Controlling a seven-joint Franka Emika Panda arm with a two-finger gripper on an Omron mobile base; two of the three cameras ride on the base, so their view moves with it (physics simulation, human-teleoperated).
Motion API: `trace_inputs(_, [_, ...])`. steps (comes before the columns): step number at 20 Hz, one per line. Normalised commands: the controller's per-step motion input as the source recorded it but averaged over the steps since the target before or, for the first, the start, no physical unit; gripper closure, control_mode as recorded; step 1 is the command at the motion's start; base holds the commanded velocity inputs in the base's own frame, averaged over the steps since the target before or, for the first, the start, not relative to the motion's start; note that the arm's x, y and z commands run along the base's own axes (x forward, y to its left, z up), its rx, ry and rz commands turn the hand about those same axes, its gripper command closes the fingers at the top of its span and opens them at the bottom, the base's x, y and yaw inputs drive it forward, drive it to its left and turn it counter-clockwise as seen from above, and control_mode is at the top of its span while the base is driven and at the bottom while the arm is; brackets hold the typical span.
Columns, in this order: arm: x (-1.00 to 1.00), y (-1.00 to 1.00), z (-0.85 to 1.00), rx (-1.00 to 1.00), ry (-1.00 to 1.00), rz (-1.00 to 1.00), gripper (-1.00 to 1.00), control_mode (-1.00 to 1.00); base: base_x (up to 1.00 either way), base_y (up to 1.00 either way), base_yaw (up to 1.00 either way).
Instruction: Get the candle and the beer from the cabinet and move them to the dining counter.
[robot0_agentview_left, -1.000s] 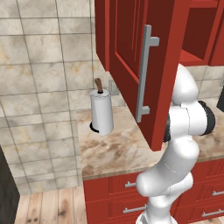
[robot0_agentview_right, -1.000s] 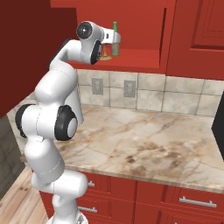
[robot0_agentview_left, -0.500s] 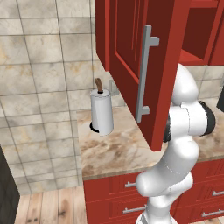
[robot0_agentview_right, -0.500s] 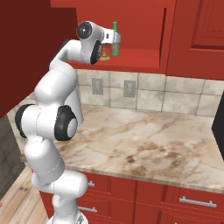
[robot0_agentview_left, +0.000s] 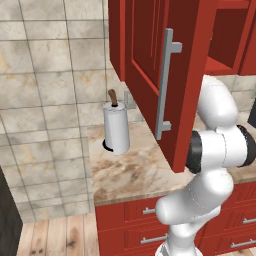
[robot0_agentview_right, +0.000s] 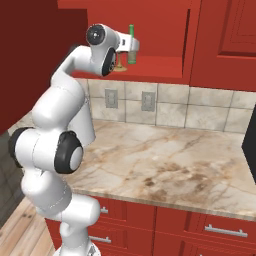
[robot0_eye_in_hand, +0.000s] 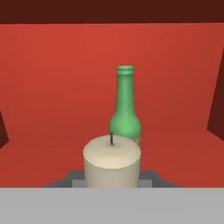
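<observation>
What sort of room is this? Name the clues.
A kitchen, most likely: red wall cabinets above a marbled counter, a tiled backsplash, and a paper towel roll standing on the counter.

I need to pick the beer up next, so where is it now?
The beer stands upright inside the open cabinet, directly behind the candle in the hand view; in the right base view it stands on the shelf just past the gripper.

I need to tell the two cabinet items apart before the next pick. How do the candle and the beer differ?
The candle is cream-white, short and wide, with a dark wick; the beer is green, tall, with a narrow neck. In the hand view, the candle sits nearest, between the gripper's fingertips; the beer stands behind it. Both are upright inside the red cabinet.
</observation>
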Motion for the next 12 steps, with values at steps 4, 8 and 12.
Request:
trace_inputs(4, [-0.99, -0.08, 0.0, 0.0, -0.04, 0.0, 1.0, -1.0, 0.0, 0.0, 0.0])
trace_inputs(8, [-1.0, -0.02, 0.0, -0.02, -0.05, -0.02, 1.0, -1.0, 0.0, 0.0, 0.0])
trace_inputs(12, [-1.0, 0.0, 0.0, -0.01, 0.0, -0.03, 1.0, -1.0, 0.0, 0.0, 0.0])
